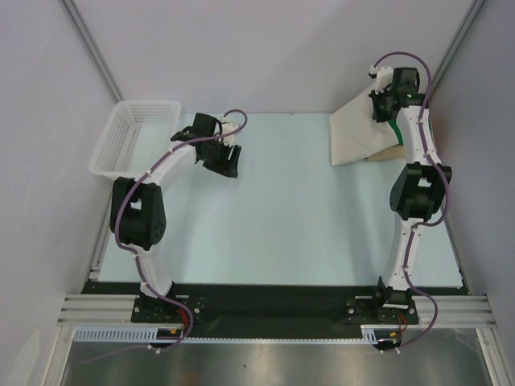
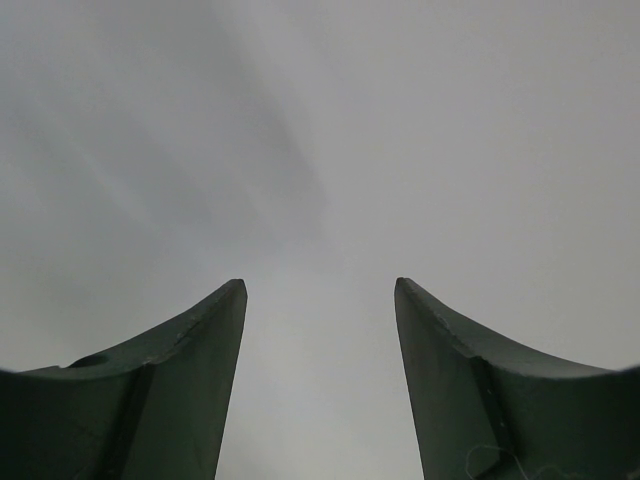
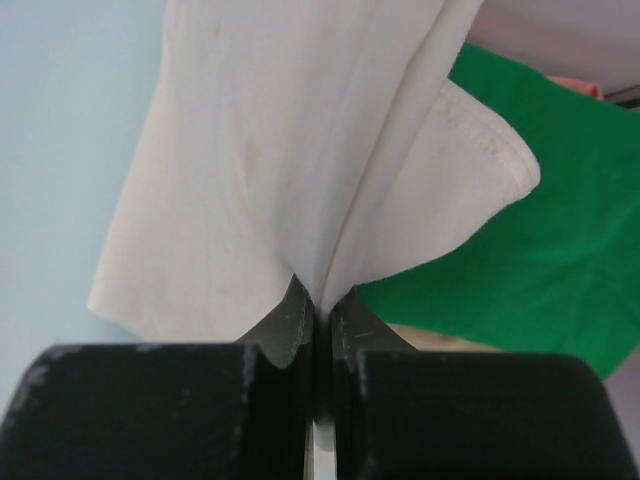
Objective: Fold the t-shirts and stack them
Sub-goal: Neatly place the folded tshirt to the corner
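Observation:
A cream-white t-shirt (image 1: 360,135) hangs lifted at the table's far right, pulled up into a peak. My right gripper (image 1: 388,103) is shut on its cloth (image 3: 300,150), which bunches between the jaws. A bright green t-shirt (image 3: 540,270) lies under it, with a sliver of green (image 1: 396,132) showing beside the arm. A peach-tan t-shirt (image 1: 385,153) peeks out below them. My left gripper (image 1: 227,164) hovers at the far left near the basket, open and empty, and its fingers (image 2: 200,380) frame only blank grey surface.
A white plastic lattice basket (image 1: 129,138) stands at the far left edge of the table. The pale table surface (image 1: 273,217) spreads between the two arms. Grey walls close in the back and sides.

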### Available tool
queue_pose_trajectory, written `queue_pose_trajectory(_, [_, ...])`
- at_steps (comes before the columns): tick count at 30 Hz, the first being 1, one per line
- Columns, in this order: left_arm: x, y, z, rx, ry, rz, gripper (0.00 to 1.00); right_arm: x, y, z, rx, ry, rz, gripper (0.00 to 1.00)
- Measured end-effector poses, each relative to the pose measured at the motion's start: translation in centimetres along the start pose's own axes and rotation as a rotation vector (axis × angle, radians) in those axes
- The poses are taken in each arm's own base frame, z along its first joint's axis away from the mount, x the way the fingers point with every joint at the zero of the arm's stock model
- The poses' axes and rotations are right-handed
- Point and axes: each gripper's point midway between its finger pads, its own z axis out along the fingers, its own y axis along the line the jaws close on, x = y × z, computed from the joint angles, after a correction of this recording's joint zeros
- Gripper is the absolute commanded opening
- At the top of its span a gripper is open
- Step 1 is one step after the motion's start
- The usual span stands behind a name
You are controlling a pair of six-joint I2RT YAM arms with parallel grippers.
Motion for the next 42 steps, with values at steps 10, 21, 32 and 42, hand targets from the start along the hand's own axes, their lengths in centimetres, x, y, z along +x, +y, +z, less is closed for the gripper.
queue_pose_trajectory(10, [0.0,-1.6,0.5,0.004,0.011,0.048,0.67,-0.7,-2.8,-1.3,0.047,-0.035,0.016,0.00])
queue_pose_trajectory(21, [0.0,-2.8,0.8,0.003,0.020,0.088,0.67,-2.3,-7.7,-3.9,0.136,-0.105,0.039,0.00])
queue_pose_trajectory(32, [0.0,-3.2,1.1,-0.024,0.030,0.137,0.68,-1.8,-13.4,-4.4,0.218,-0.134,0.077,0.00])
queue_pose_trajectory(42, [0.1,-3.5,1.2,-0.046,0.038,0.171,0.68,4.6,-16.7,-0.5,0.291,-0.006,0.134,0.35])
